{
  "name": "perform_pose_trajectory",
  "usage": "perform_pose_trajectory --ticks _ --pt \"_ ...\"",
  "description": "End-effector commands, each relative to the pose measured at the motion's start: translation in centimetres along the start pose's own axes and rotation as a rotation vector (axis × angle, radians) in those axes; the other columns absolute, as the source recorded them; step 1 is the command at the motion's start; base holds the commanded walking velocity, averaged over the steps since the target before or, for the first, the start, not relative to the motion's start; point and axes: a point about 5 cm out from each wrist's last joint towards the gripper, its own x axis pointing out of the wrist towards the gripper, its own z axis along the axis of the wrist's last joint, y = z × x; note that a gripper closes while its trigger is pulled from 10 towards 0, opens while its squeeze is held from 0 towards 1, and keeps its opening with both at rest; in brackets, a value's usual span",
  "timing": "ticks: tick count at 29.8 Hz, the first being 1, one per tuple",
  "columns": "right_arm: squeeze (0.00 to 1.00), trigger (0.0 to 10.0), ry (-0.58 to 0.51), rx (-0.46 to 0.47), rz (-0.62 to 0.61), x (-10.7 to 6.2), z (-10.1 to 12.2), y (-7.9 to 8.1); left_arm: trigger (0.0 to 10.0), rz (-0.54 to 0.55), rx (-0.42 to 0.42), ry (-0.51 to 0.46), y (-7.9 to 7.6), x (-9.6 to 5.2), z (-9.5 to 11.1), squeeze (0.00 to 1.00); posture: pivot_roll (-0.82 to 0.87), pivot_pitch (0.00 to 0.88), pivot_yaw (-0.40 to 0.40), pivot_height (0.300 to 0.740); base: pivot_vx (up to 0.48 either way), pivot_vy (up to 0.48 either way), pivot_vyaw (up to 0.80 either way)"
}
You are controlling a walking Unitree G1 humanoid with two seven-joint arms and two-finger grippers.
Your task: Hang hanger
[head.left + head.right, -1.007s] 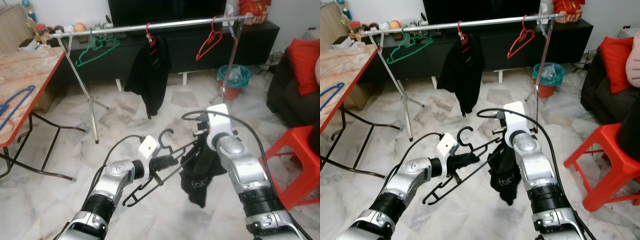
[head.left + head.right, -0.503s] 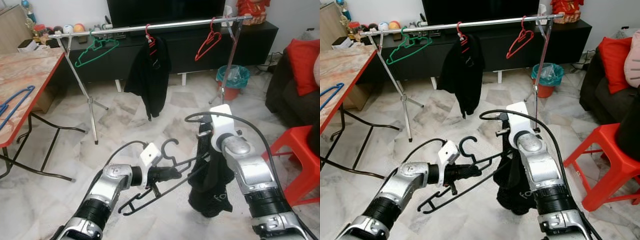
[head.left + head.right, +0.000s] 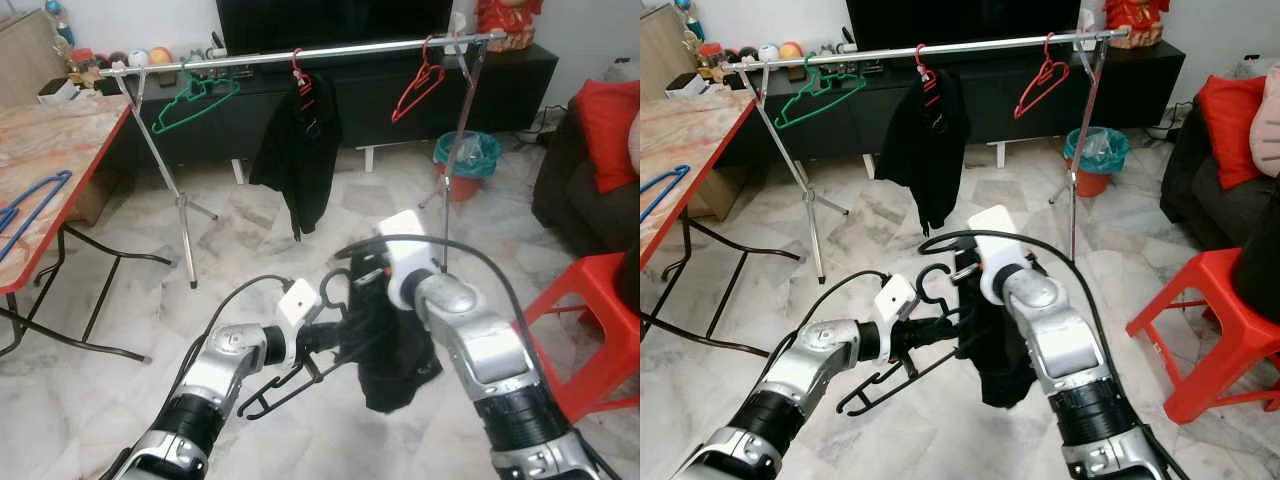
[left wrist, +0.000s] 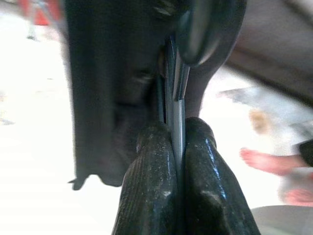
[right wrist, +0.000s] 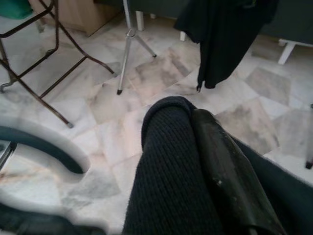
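Silver arms, apparently black-cabled

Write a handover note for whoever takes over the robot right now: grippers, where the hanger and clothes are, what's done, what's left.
Left gripper: shut on the black hanger, held low in front of the body.
Right gripper: shut on the black garment, brought up against the hanger's hook end.
Rail: carries a green hanger, a black jacket on a red hanger, and an empty red hanger.
Done: hanger and garment both in hand.
Left: get the garment onto the hanger, walk to the rail, hook it on a free stretch.
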Motion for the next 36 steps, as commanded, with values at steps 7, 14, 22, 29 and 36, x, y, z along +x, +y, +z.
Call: perform_pose_trajectory --ticks 7,14,22,29,36 --pt "0.0 10.0 -0.036 0.009 0.04 -0.5 0.8 1.5 10.0 0.121 0.016 -0.033 1.5 -0.3 0.7 0.0 -0.07 0.0 0.06 0.74 0.0 0.0 0.0" --pt "0.0 10.0 -0.054 0.026 0.131 -0.9 1.4 3.7 10.0 0.122 0.004 -0.079 1.1 0.4 1.0 0.0 -0.07 0.0 0.059 0.74 0.0 0.0 0.0" --pt "0.0 10.0 -0.088 0.041 0.178 -1.3 2.0 4.6 10.0 0.109 -0.043 -0.137 0.8 0.7 1.5 0.0 -0.07 0.0 0.058 0.74 0.0 0.0 0.0" --pt "0.0 10.0 -0.12 0.021 0.218 -1.9 2.2 5.0 10.0 0.097 -0.095 -0.192 0.8 0.6 2.0 0.0 -0.07 0.003 0.061 0.74 0.0 0.0 0.0" --pt "1.0 10.0 -0.118 0.02 0.197 -2.1 2.1 4.6 10.0 0.105 -0.119 -0.226 0.9 0.5 2.3 0.0 -0.07 0.005 0.062 0.74 0.0 0.0 0.0"
